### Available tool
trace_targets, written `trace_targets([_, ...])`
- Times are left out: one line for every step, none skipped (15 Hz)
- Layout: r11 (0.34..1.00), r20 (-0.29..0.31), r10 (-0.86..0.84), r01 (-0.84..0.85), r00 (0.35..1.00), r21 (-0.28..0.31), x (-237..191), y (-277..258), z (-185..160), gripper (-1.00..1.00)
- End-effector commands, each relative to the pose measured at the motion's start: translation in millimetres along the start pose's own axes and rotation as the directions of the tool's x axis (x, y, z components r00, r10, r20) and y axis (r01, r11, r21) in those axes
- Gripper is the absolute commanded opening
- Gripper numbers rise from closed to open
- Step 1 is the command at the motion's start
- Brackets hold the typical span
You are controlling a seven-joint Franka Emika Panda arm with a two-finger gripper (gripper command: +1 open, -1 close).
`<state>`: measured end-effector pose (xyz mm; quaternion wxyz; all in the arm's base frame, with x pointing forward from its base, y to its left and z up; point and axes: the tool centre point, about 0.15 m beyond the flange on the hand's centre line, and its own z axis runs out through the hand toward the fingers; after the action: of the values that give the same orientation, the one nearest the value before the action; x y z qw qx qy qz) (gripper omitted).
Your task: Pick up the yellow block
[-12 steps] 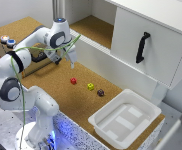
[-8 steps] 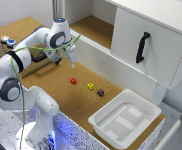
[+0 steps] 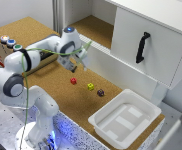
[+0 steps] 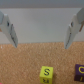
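Note:
The yellow block (image 3: 90, 86) is a tiny cube lying on the cork surface, between a red block (image 3: 73, 80) and a dark maroon block (image 3: 100, 92). My gripper (image 3: 77, 67) hangs above the cork, up and toward the exterior view's left of the yellow block, not touching it. In the wrist view the yellow block (image 4: 46, 74) carries a dark letter and lies beyond the open fingers (image 4: 12, 34), with the maroon block (image 4: 80, 70) at the frame edge. Nothing is between the fingers.
A white tray (image 3: 107, 119) stands at the exterior view's lower right. A white cabinet with a black handle (image 3: 141, 47) rises behind the blocks. A box with coloured buttons (image 3: 8, 42) sits at the left.

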<state>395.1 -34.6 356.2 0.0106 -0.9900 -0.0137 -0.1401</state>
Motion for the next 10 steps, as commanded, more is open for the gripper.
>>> trace_targets([0.995,0.094,-0.097,0.093,0.991,0.044,9.9,5.5,68.8,1.0])
trace_targets([0.993,0.105,-0.117,0.114,0.988,0.033,7.5,2.6,79.2,1.0])
trace_targets([0.99,0.131,-0.14,0.137,0.981,0.031,4.5,0.0,93.3,1.0])
trace_targets([0.988,0.147,-0.153,0.15,0.977,0.031,3.0,-0.2,103.4,1.0])
trace_targets([0.988,0.155,-0.153,0.151,0.976,0.029,3.9,1.0,113.6,1.0])
trace_targets([0.989,0.165,-0.146,0.147,0.975,0.008,5.7,2.3,125.1,1.0])
trace_targets([0.991,0.18,-0.134,0.134,0.975,0.011,7.1,4.0,132.1,1.0])
trace_targets([0.994,0.189,-0.106,0.108,0.976,0.002,8.6,7.5,139.7,1.0])
trace_targets([0.995,0.198,-0.093,0.097,0.976,-0.011,9.4,8.5,144.4,1.0])
trace_targets([0.997,0.205,-0.074,0.078,0.976,-0.011,9.6,9.4,149.4,1.0])
